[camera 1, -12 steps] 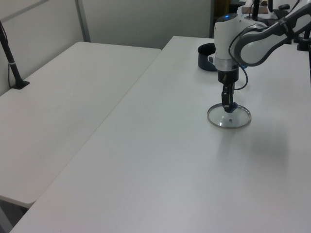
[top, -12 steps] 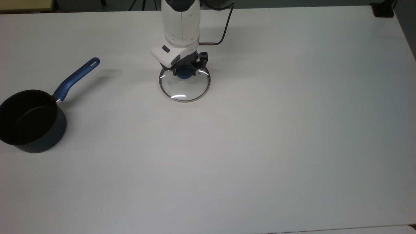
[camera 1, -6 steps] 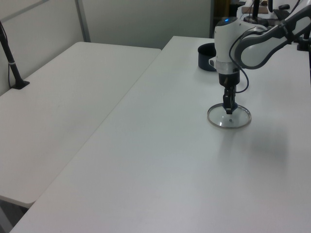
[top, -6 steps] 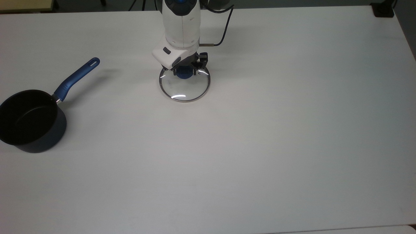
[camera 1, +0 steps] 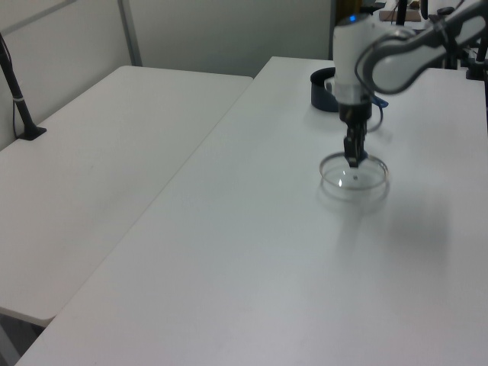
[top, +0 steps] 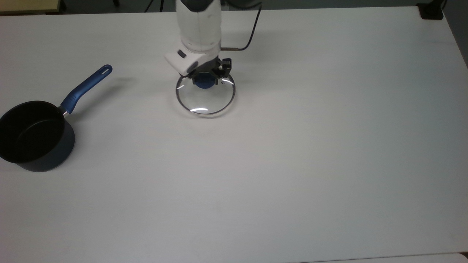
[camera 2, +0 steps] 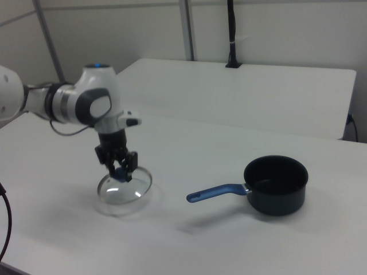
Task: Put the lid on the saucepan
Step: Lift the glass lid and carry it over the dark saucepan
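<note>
Your gripper [top: 205,79] is pinched on the knob of the lid [top: 205,98], which looks just clear of the tabletop [top: 292,146] near its far edge. The pan [top: 34,137] sits at the top view's left edge, well apart, handle toward the far side.

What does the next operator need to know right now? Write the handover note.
Hand: shut on the knob of the lid, which hangs just clear of the table; a shadow shows beneath it in the right view.
Saucepan: upright and open at the top view's left edge, handle pointing up and to the top view's right, well apart from the lid.
Done: lid grasped and raised.
Left: carry it to the saucepan, centre it over the rim, lower, release.
</note>
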You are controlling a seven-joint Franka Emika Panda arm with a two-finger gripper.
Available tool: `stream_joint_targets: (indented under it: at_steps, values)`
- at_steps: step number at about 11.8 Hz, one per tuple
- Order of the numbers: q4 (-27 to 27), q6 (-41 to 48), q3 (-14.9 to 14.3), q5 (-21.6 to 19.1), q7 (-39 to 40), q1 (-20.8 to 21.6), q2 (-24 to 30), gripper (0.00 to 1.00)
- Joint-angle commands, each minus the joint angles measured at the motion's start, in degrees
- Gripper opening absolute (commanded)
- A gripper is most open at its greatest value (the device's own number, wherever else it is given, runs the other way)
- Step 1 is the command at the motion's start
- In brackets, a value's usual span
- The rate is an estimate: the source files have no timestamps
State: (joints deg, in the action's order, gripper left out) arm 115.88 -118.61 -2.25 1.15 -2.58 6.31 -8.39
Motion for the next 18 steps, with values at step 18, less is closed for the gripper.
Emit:
stream_joint_targets:
  at_steps: [18]
  values:
    - [-36.16, -9.1, -2.06, -0.36, 12.95, -30.48, -19.12, 0.32]
